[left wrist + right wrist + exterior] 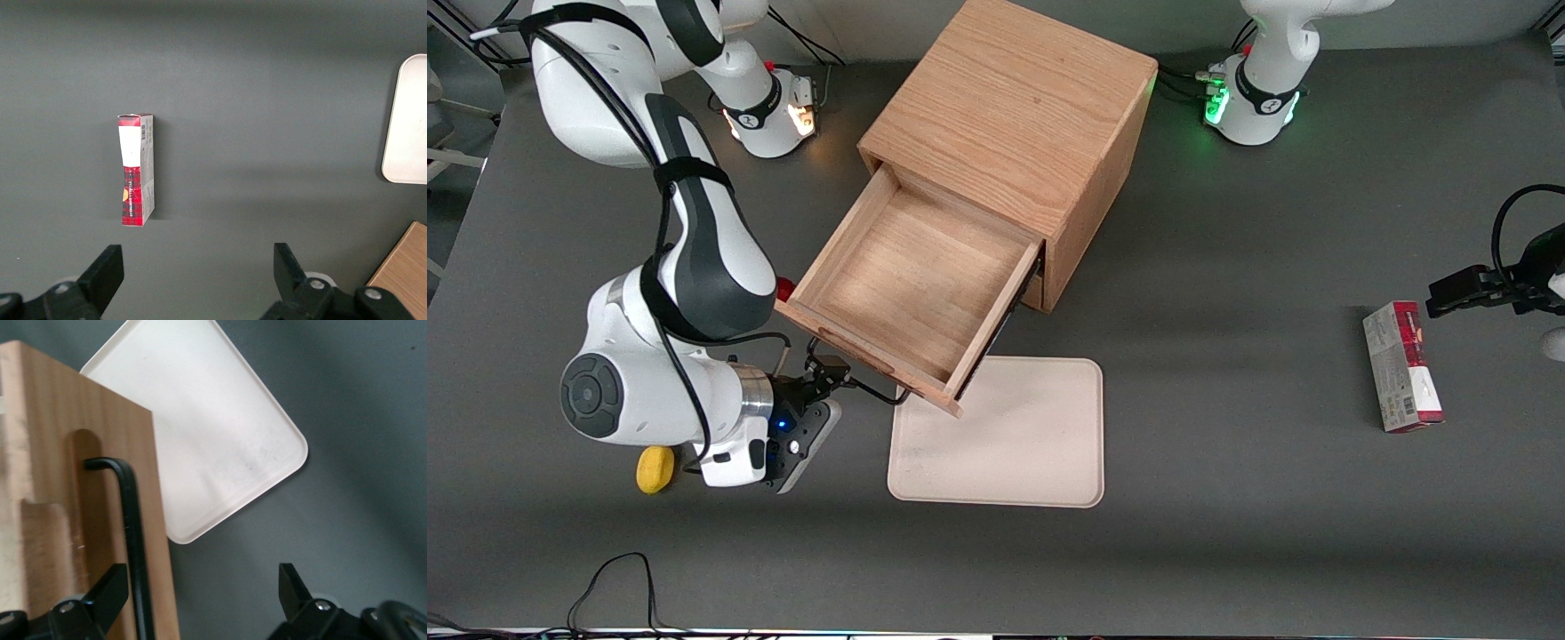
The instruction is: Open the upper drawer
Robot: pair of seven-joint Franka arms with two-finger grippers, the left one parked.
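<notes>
Nearest me, smooth cream tray (1014,444), rounded corners. My gripper (200,600), fingers spread, holds nothing beside the black bar handle (130,540); grained oak upper drawer (907,284) stands pulled out of its cabinet (1023,116).

Even overhead light, soft shadows beside cabinet (1040,133); blurred wrist close-up.

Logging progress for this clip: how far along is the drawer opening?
Done: the upper drawer stands pulled well out of the cabinet, its inside bare. In hand: nothing; the gripper is open beside the black handle, not gripping it. Left: at most drawing the arm away.
</notes>
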